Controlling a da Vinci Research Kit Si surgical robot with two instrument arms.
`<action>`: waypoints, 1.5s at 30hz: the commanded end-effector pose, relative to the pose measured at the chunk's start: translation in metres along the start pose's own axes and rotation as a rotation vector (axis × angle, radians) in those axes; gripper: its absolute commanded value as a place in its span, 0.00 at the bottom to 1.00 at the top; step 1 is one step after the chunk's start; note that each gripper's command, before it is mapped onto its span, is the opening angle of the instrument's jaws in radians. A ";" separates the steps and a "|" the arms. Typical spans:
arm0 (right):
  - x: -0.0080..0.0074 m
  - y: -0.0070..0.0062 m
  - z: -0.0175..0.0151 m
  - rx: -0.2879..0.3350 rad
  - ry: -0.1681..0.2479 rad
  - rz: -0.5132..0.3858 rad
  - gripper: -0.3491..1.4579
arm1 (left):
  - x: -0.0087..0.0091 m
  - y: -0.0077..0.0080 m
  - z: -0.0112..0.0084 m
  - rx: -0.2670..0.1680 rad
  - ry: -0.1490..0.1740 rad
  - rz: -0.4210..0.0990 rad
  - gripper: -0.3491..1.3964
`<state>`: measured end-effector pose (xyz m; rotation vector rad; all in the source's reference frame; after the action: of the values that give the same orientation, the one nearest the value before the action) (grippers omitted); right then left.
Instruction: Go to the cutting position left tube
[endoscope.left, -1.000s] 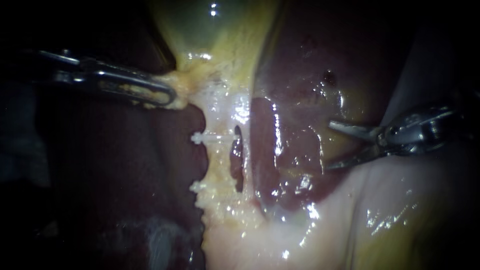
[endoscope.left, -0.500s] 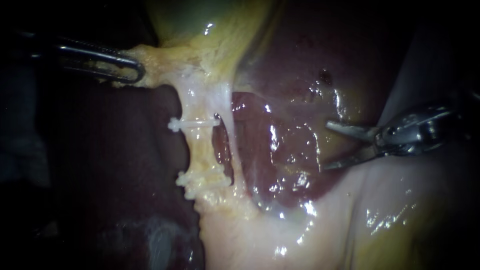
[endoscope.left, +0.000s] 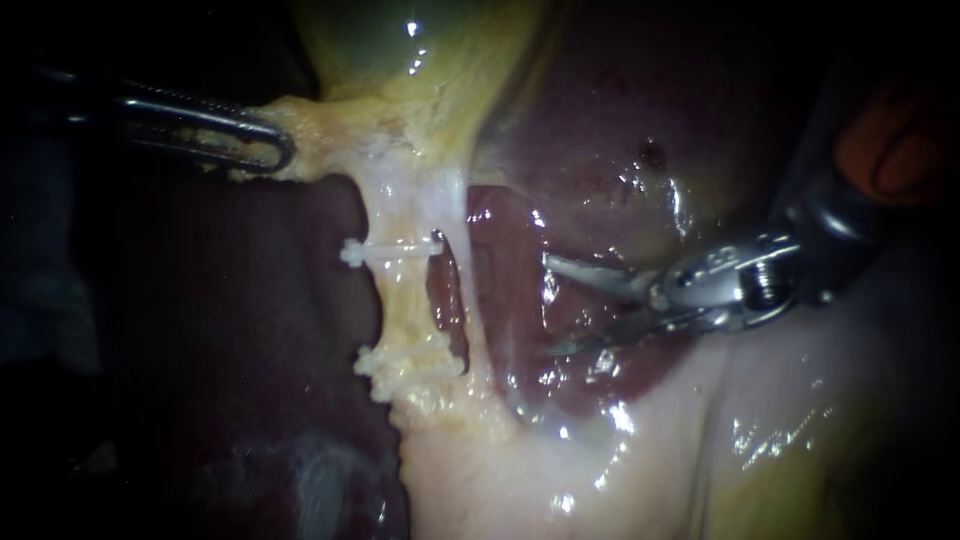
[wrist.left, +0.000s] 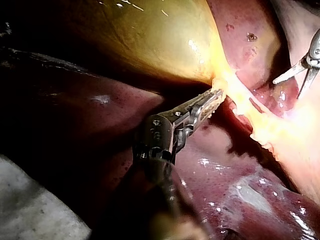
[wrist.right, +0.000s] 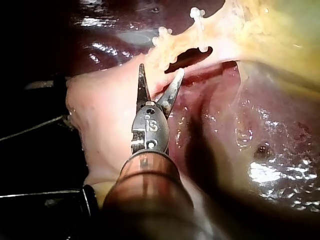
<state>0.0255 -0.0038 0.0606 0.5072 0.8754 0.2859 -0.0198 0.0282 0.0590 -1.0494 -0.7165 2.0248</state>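
Left tube (endoscope.left: 405, 305) is seen in the endoscope view as a pale yellow strand running down from the gallbladder (endoscope.left: 420, 60), with dark liver (endoscope.left: 600, 150) on both sides. It is crossed by an upper white clip (endoscope.left: 388, 249) and by a cluster of lower clips (endoscope.left: 400, 362). A thinner strand (endoscope.left: 470, 320) lies just beside it, parted from it by a dark slit. The left instrument (endoscope.left: 270, 150) is closed on yellow tissue at the neck of the gallbladder, above the upper clip, and the tissue is drawn out sideways. The right instrument (endoscope.left: 560, 305) is held with its two blades spread wide and nothing between them, over the liver and apart from the tube.

In the left wrist view, the left instrument's jaws are clamped on the yellow tissue where the gallbladder narrows. The other instrument's spread blades are seen beyond the tube.

In the right wrist view, the blades are parted in a V and grip nothing. The clipped tube lies just ahead of their tips, with the lower clips nearest. Whether a tip touches the tissue cannot be told.
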 end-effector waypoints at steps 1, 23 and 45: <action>-0.0001 0.0000 0.0006 0.014 -0.002 0.007 0.99 | 0.0000 0.0000 0.0000 0.001 0.000 0.000 0.00; -0.0048 0.0050 0.0080 0.130 -0.025 0.110 0.99 | 0.0001 0.0003 0.0002 0.003 0.001 -0.002 0.00; -0.0017 0.0068 0.0124 0.255 0.070 0.196 0.98 | 0.0001 0.0004 0.0002 0.004 0.002 -0.002 0.00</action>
<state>0.0343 -0.0025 0.0720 0.8268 0.9389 0.3764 -0.0202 0.0280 0.0588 -1.0476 -0.7127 2.0226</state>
